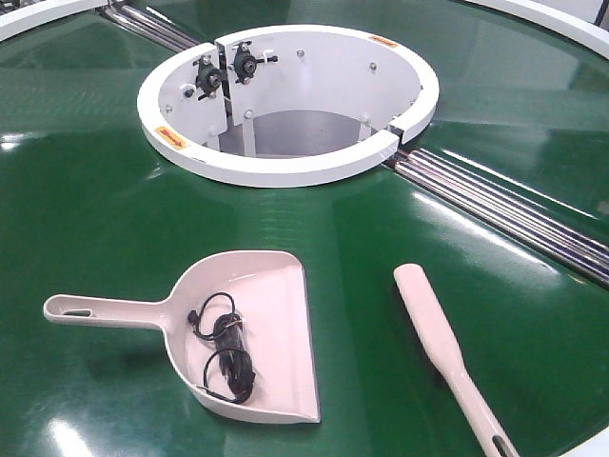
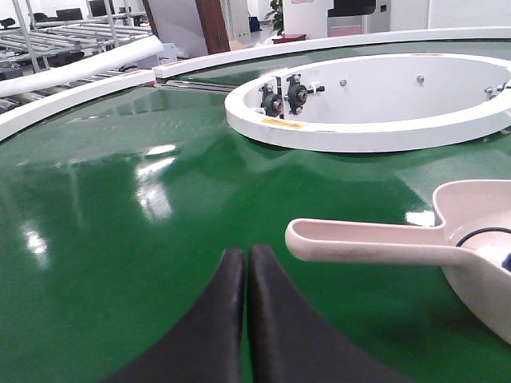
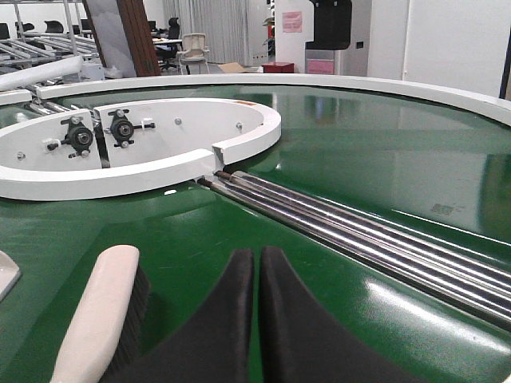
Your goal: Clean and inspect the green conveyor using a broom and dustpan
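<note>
Dustpan (image 1: 249,333) with black cable (image 1: 224,347) inside and broom (image 1: 447,357) lie apart on green conveyor (image 1: 95,209), handles toward arms for pickup. Left gripper (image 2: 246,263), right gripper (image 3: 256,263): jaws closed, empty.

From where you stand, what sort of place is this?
Probably a factory or logistics test hall: a big green conveyor with steel rollers, more roller racks behind, and office chairs beyond.
</note>
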Robot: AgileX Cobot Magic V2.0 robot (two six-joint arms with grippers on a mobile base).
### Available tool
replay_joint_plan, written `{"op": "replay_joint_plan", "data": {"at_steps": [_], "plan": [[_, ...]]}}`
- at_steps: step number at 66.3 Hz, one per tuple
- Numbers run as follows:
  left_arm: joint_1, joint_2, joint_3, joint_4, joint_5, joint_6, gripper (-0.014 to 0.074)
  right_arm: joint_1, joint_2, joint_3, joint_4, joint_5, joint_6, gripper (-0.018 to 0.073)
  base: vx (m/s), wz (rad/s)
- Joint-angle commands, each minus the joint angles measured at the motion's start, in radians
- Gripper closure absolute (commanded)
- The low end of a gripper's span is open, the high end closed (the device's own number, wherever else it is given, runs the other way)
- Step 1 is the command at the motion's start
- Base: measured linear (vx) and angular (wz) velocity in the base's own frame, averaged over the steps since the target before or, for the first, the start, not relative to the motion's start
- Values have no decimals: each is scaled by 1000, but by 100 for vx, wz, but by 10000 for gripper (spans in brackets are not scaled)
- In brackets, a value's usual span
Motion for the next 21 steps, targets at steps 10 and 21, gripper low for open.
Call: {"op": "replay_joint_plan", "data": {"at_steps": [10,21], "plan": [[2,-15,23,-9,-73,-9,619,-7,-9,13,-7,-70,-9,565,0,0],[2,-15,23,-9,-73,-9,619,-7,-9,13,-7,-70,-9,565,0,0]]}}
